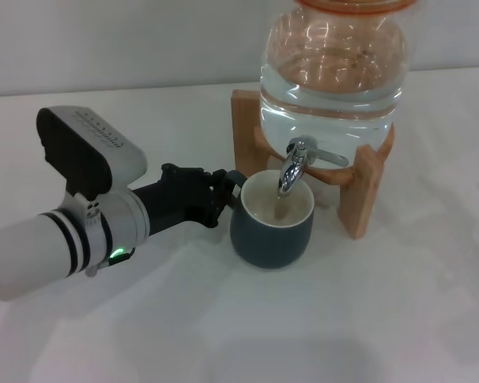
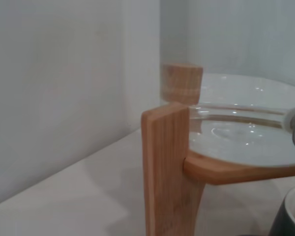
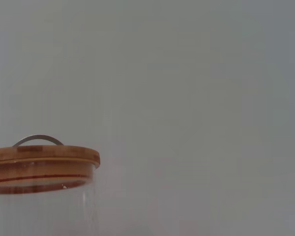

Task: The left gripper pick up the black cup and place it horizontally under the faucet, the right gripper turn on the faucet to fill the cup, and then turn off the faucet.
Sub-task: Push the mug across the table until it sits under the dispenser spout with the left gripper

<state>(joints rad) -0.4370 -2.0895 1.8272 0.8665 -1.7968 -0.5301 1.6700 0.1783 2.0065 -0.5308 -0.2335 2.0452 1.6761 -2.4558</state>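
The black-fingered left gripper (image 1: 226, 194) grips the handle of the squat charcoal cup (image 1: 271, 219), which stands directly under the chrome faucet (image 1: 297, 163) – hold it level and steady while filling. The right gripper is out of sight.

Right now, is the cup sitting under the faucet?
Yes, the cup stands upright on the table right below the faucet spout, with the left gripper at its handle.

The black cup (image 1: 271, 226) stands upright at frame centre, its cream inside holding water, directly beneath the faucet (image 1: 297, 163). The chrome faucet's spout curves down over the cup's mouth, its lever pointing right. The left gripper (image 1: 226, 194) grips the cup's handle from the left.
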